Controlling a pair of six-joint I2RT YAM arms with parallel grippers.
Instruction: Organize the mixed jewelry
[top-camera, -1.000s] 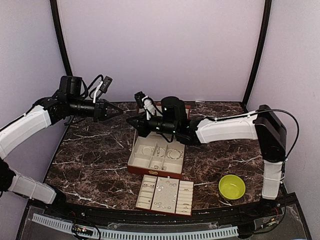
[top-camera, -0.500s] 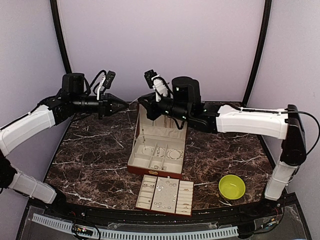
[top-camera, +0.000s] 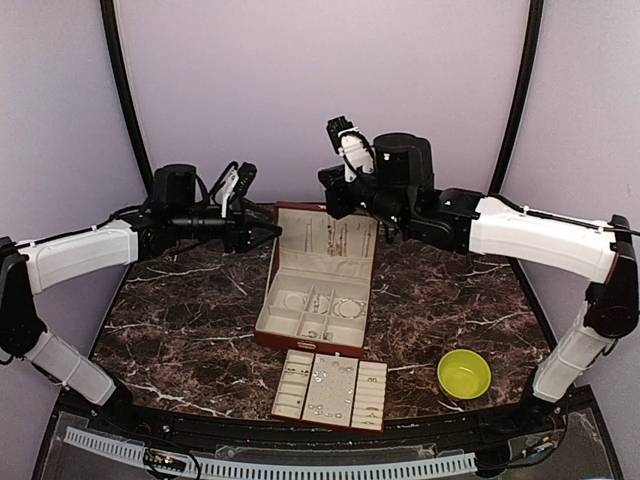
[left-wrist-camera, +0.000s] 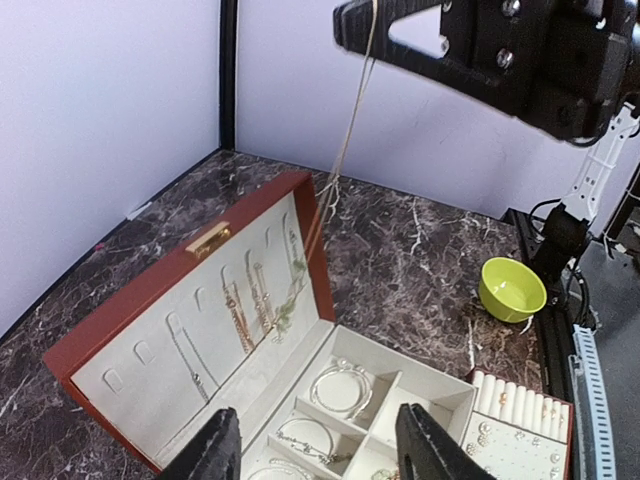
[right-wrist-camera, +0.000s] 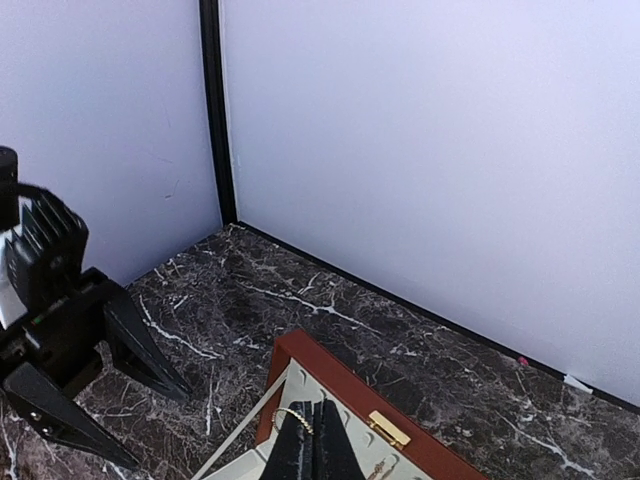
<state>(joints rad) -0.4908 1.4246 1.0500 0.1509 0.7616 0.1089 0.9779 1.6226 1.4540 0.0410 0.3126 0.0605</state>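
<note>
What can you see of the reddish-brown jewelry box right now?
The jewelry box stands open on the dark marble table, lid leaning back. Reddish-brown outside, cream lining, gold clasp on the lid's rim. Necklaces hang inside the lid; the base is split into compartments holding bangles and small pieces. One thin chain rises from the lid to the shut right tool.

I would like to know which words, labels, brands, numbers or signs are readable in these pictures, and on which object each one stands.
None: no text can be read in any view. The gold clasp on the box shows no engraving I can make out, the bowl is plain, and the hanging chain carries no tag.
</note>
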